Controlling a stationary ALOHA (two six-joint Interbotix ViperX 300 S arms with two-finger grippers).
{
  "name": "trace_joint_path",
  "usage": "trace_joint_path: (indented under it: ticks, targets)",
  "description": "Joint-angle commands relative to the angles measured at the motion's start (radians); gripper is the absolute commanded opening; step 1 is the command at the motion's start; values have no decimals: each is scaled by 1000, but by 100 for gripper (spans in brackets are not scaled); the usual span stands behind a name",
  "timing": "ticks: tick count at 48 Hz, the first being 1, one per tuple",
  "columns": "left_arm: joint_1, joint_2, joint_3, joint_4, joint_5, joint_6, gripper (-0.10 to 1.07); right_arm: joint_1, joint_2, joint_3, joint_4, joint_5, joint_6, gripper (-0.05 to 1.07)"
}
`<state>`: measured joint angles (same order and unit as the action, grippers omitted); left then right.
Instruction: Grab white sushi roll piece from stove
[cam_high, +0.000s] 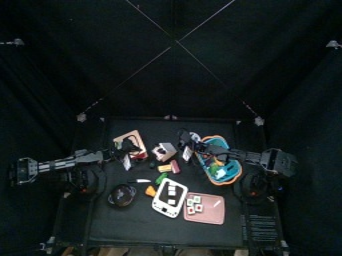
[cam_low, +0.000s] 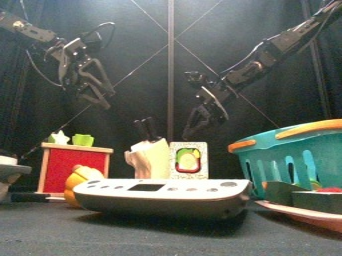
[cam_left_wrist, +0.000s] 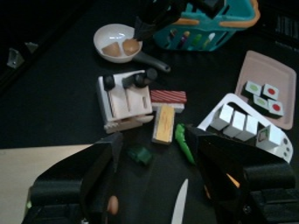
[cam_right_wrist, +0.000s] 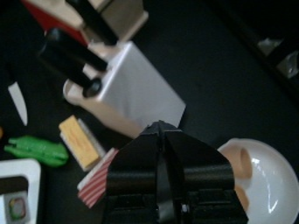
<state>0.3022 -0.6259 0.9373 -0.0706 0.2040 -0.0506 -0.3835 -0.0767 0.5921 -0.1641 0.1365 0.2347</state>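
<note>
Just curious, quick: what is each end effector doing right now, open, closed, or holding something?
Left end effector: open, holding nothing.
Right end effector: closed, nothing visible between its jaws.

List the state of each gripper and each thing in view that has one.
left gripper: open, empty, above the table.
right gripper: shut, nothing seen in it.
stove: flat on the table, neither gripper on it.
pink tray: flat, sushi pieces on it.
bowl: upright.
basket: upright.
knife block: upright, handles sticking up.
</note>
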Motion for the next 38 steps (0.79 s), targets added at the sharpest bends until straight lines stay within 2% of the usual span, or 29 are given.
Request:
trace_joint_path:
  ticks: [1, 9, 14, 21, 27, 31, 38]
  targets:
    - [-41, -12, 18, 3, -35, 8, 93, 66, -69, -9, 31, 115, -2, 38]
    - [-129, -31, 86, 69, -64, 31, 93, 193, -138, -29, 130, 347, 2, 38]
    - [-161, -34, 127, 133, -103, 41, 93, 258, -161, -55, 236, 433, 6, 39]
    - [-167, -37, 179, 158, -229, 44, 93, 272, -172, -72, 426, 451, 89, 44]
    - [-167, -48, 229, 170, -321, 48, 93, 272, -183, -77, 552, 456, 210, 54]
    - [-167, -74, 242, 196, -328, 46, 93, 270, -179, -84, 591, 440, 324, 63]
    - [-164, -143, 252, 218, -322, 43, 93, 272, -155, -114, 580, 419, 517, 74]
